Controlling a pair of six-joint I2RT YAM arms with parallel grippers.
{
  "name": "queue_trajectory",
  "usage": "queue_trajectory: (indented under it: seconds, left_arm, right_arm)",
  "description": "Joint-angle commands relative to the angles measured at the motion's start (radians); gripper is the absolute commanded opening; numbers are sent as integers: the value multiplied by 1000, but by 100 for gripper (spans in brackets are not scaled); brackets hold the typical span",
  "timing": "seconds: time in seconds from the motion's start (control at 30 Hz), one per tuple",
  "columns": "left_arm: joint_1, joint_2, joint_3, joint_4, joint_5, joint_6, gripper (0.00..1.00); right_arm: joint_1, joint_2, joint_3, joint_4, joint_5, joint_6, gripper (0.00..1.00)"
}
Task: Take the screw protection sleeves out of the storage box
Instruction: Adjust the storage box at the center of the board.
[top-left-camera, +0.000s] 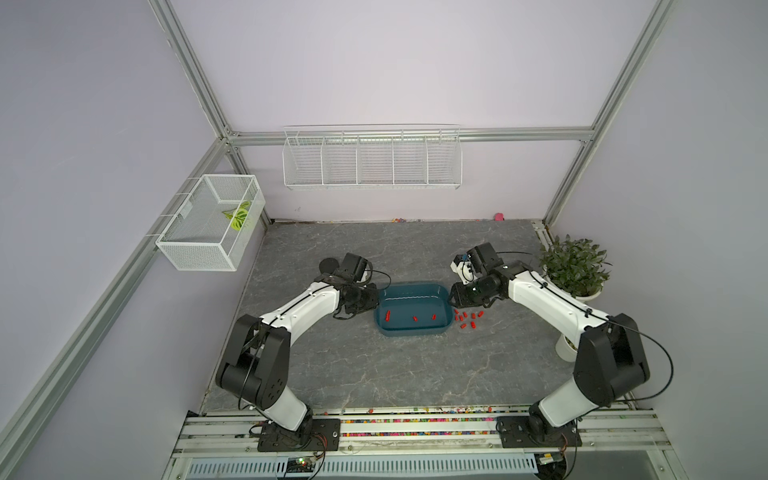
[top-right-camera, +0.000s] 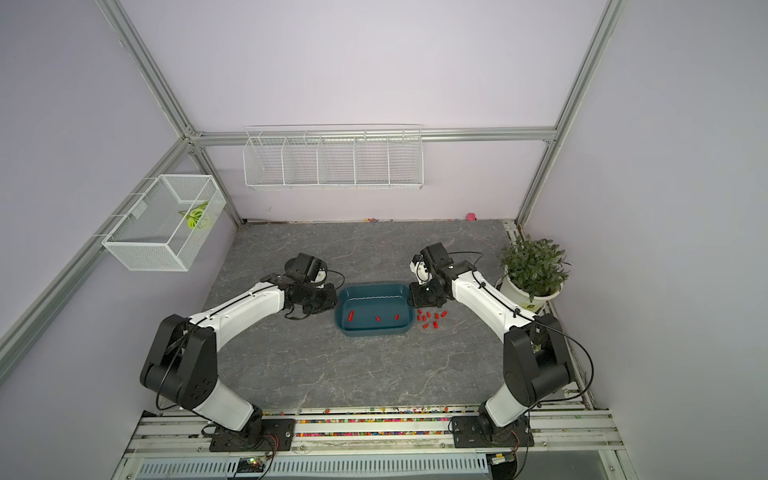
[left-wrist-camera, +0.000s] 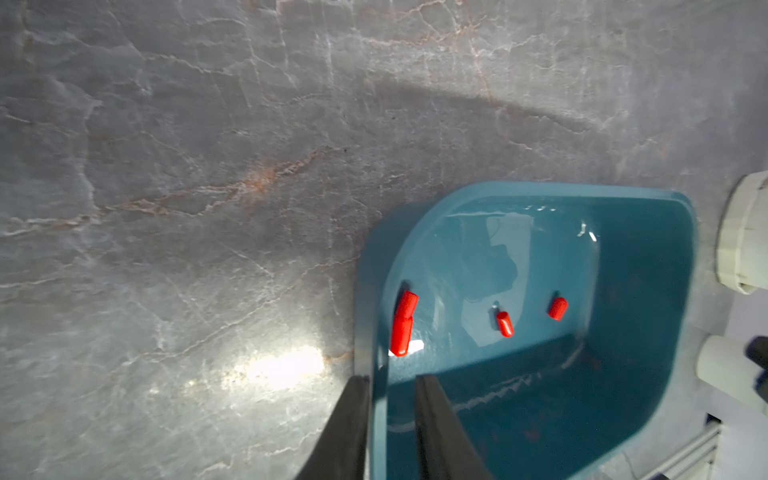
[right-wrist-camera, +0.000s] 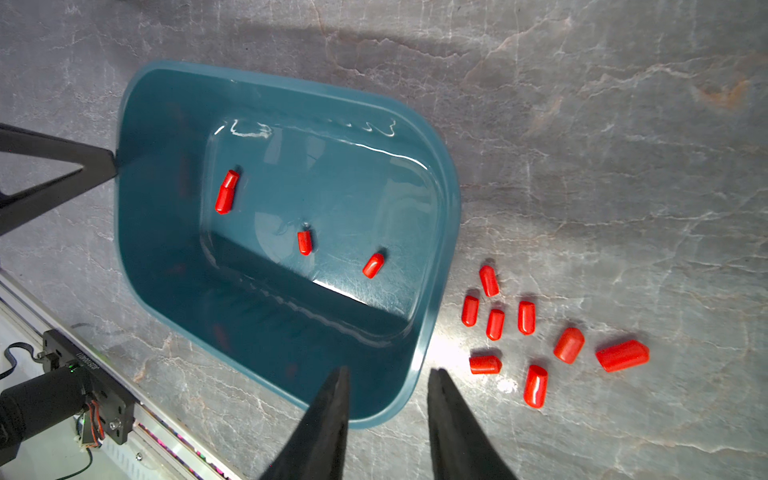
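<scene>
The left part of the bench (top-left-camera: 291, 374) is seen bare from its left edge to the box, except for the left arm (top-left-camera: 299, 303) and a dark round disc just behind it. The left gripper (left-wrist-camera: 392, 380) is set astride the left end wall of the box (top-left-camera: 411, 331), with one jaw outside against the rim and one inside. The jaws are parted only narrowly, and whether the wall is actually pinched cannot be told.

The box is placed near the middle of the bench, and wide open bench is shown in front of it and behind it in both top views. Four sleeves (right-wrist-camera: 304, 242) are counted on its floor, all towards the front wall. Two are laid end to end near the left end, one is at the middle and one is towards the right end.

The right gripper (right-wrist-camera: 390, 370) is held at the box's far right corner. Its jaws are clearly apart with the rim between them, a gap is shown on either side, and nothing is gripped.

Eight more sleeves are scattered on the bench just beside the box's right end, none touching it. Beyond them the bench is bare up to the plant (top-left-camera: 575, 266) at the right edge.
</scene>
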Motion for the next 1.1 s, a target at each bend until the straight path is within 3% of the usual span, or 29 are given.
queue_trajectory:
  seconds: [0.0, 0.47, 0.73, 1.07]
  left_arm:
    - [-16, 28, 38, -50, -45, 22, 27]
    - [-55, 95, 121, -128, -116, 48, 23]
    - [-56, 101, 142, -159, -156, 67, 12]
    - [-64, 56, 187, -214, -312, 131, 6]
  right_arm:
    - [4, -15, 9, -30, 21, -24, 36]
    - [4, -18, 10, -33, 18, -24, 35]
    - [5, -15, 13, -37, 18, -28, 34]
    - [4, -41, 18, -55, 17, -30, 33]
